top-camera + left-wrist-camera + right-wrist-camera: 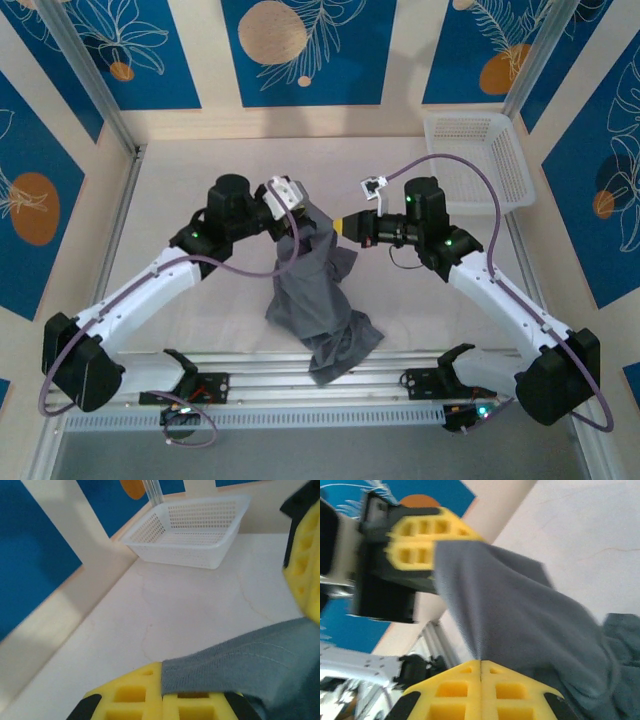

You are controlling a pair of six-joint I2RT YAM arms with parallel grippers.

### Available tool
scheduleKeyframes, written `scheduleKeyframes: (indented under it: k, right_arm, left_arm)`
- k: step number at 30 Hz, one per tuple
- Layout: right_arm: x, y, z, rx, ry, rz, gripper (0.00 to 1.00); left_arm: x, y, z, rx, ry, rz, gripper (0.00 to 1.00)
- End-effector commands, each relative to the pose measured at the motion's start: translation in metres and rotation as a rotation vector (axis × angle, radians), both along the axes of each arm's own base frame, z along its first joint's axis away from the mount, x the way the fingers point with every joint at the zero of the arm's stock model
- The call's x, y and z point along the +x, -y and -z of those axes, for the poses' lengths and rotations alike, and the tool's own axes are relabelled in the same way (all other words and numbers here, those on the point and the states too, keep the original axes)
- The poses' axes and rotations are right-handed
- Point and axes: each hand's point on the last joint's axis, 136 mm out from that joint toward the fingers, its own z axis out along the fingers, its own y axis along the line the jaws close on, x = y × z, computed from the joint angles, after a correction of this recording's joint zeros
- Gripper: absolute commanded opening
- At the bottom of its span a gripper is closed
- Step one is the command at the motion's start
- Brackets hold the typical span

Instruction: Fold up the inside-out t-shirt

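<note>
Over the pale table (165,190), left gripper (296,214) and right gripper (346,228) each pinch the wrinkled grey t-shirt (320,300) — drooping, bunched.

A white perforated plastic basket (478,117) stands upright on the pale counter (190,170), tucked into its far right corner. Behind the basket, a cream wall carries blue panels (450,60) with white leaf outlines and an orange disc (497,72). Just beside the basket's far right corner rises a slanted aluminium post (535,60). Well to the left of the basket stands a second post (85,70). Well nearer than the basket, a ribbed metal rail (300,365) runs along the counter's edge.
</note>
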Motion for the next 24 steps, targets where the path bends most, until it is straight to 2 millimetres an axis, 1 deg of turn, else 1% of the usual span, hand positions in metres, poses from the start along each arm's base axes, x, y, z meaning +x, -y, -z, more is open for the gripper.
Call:
scheduleKeyframes:
  k: [1,2,3,4,6,7,10,11,13,16,18,20,22,24]
  right_arm:
    - [0.022,0.021,0.048,-0.196,0.012,0.111,0.01]
    - [0.027,0.024,0.061,-0.234,0.022,0.110,0.01]
    - [0.032,0.026,0.067,-0.258,0.015,0.111,0.02]
    - [0.035,0.027,0.069,-0.269,-0.008,0.102,0.02]
    - [0.037,0.022,0.053,-0.254,-0.030,0.069,0.07]
    - [0.037,0.019,0.041,-0.243,-0.020,0.057,0.11]
    - [0.031,0.015,0.001,-0.205,0.069,0.083,0.23]
    - [0.028,0.015,-0.012,-0.190,0.111,0.103,0.28]
    - [0.016,0.012,-0.035,-0.173,0.216,0.143,0.34]
    - [-0.010,-0.010,-0.065,-0.155,0.409,0.175,0.40]
    - [-0.021,-0.027,-0.076,-0.146,0.474,0.194,0.46]
    - [-0.028,-0.046,-0.081,-0.158,0.506,0.183,0.49]
    - [-0.024,-0.062,-0.078,-0.224,0.551,0.209,0.51]
    - [-0.012,-0.067,-0.077,-0.287,0.598,0.277,0.52]
  left_arm:
    - [-0.014,-0.006,-0.053,-0.170,-0.211,-0.020,0.00]
    - [-0.020,-0.003,-0.061,-0.189,-0.292,-0.007,0.00]
    - [-0.025,-0.001,-0.063,-0.192,-0.364,0.000,0.00]
    - [-0.028,0.001,-0.067,-0.199,-0.446,-0.007,0.00]
    - [-0.031,0.001,-0.062,-0.173,-0.574,-0.038,0.00]
    - [-0.031,-0.001,-0.057,-0.155,-0.623,-0.066,0.00]
    - [-0.022,-0.013,-0.046,-0.130,-0.684,-0.197,0.00]
    - [-0.018,-0.019,-0.043,-0.130,-0.700,-0.250,0.00]
    - [-0.018,-0.026,-0.038,-0.128,-0.763,-0.326,0.00]
    - [-0.023,-0.027,-0.040,-0.125,-0.849,-0.371,0.00]
    - [-0.023,-0.029,-0.040,-0.124,-0.861,-0.406,0.00]
    - [-0.022,-0.031,-0.042,-0.129,-0.855,-0.432,0.00]
    - [-0.022,-0.033,-0.041,-0.137,-0.862,-0.456,0.00]
    - [-0.021,-0.033,-0.041,-0.151,-0.878,-0.467,0.00]
